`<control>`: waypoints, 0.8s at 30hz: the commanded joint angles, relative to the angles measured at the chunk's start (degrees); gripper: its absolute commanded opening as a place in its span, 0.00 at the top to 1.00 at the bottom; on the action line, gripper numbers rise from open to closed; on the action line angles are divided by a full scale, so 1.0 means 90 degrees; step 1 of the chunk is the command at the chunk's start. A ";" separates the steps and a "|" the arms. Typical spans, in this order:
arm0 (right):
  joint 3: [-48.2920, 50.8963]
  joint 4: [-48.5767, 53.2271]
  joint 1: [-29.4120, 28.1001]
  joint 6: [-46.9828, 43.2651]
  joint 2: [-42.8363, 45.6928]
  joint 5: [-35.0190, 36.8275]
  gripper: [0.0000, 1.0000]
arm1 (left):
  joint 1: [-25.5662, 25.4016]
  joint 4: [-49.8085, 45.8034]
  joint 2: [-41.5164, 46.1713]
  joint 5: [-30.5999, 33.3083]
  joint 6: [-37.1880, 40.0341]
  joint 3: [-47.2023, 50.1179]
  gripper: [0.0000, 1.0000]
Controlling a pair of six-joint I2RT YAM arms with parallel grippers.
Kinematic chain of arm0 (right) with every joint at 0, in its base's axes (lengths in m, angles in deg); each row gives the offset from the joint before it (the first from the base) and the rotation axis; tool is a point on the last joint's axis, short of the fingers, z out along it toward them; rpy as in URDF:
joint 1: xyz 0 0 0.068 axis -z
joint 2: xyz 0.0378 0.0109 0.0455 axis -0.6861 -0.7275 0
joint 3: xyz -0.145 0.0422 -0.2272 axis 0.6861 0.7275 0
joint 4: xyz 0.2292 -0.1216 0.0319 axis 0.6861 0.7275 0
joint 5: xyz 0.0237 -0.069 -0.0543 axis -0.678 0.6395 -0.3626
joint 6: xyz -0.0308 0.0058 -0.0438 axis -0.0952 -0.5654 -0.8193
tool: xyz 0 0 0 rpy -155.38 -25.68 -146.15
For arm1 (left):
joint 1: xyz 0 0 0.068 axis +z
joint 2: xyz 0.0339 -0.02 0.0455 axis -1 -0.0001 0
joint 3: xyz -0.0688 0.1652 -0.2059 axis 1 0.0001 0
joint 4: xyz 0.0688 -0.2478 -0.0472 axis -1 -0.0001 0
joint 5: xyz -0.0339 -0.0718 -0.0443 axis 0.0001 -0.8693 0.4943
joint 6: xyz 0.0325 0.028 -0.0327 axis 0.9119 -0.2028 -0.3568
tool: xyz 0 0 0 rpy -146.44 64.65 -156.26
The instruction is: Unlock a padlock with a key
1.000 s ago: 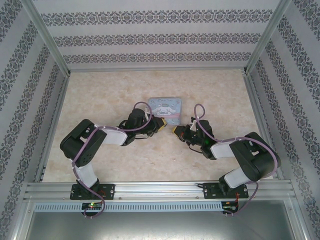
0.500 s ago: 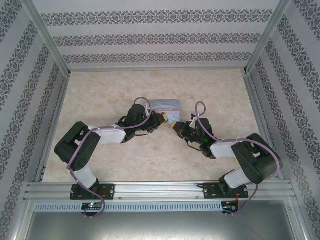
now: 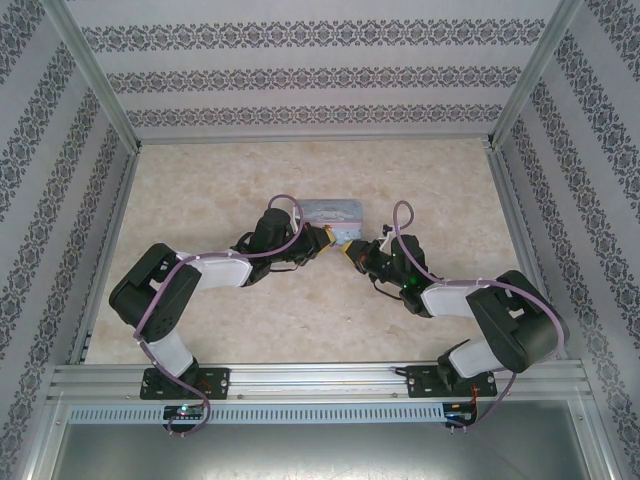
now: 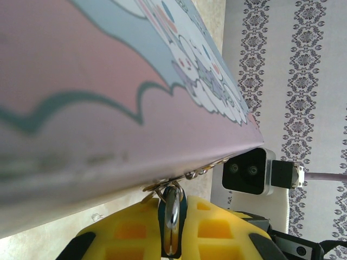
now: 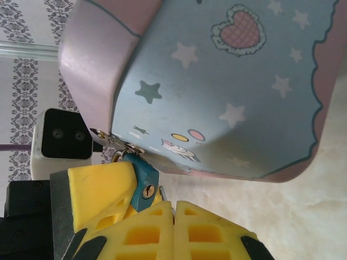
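Tight at centre: tin (image 3: 335, 209) tilted over L gripper (image 3: 329, 237) & R gripper (image 3: 349, 256), tips nearly touching, padlock (image 4: 172, 219) in L's pads. I see open table (image 3: 200, 190) both sides & beyond.

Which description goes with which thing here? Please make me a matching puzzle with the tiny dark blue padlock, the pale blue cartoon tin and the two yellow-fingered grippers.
Things:
1. tiny dark bluish padlock
2. pale blue rectangular cartoon tin
3. left gripper
4. right gripper

Descriptions:
A. clamped on the padlock
B. shut on the thin silvery key, beside the brassy keyhole
C. printed with stars and a heart
D. hooked to the tin's metal clasp

Pairs: 1-D, 2-C, 3-A, 4-B.
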 commanded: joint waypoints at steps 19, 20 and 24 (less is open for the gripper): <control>-0.0338 -0.0106 -0.0120 0.0109 -0.0144 0.0118 1.00 | -0.0055 0.0161 -0.0120 -0.0086 0.0034 -0.0182 1.00; -0.0348 -0.0108 -0.0135 0.0112 -0.0156 0.0118 1.00 | -0.0055 0.0166 -0.0125 -0.0090 0.0016 -0.0182 1.00; -0.0387 -0.0127 -0.0186 0.0123 -0.0216 0.0147 1.00 | -0.0055 0.0369 -0.0176 -0.0105 -0.0170 -0.0160 1.00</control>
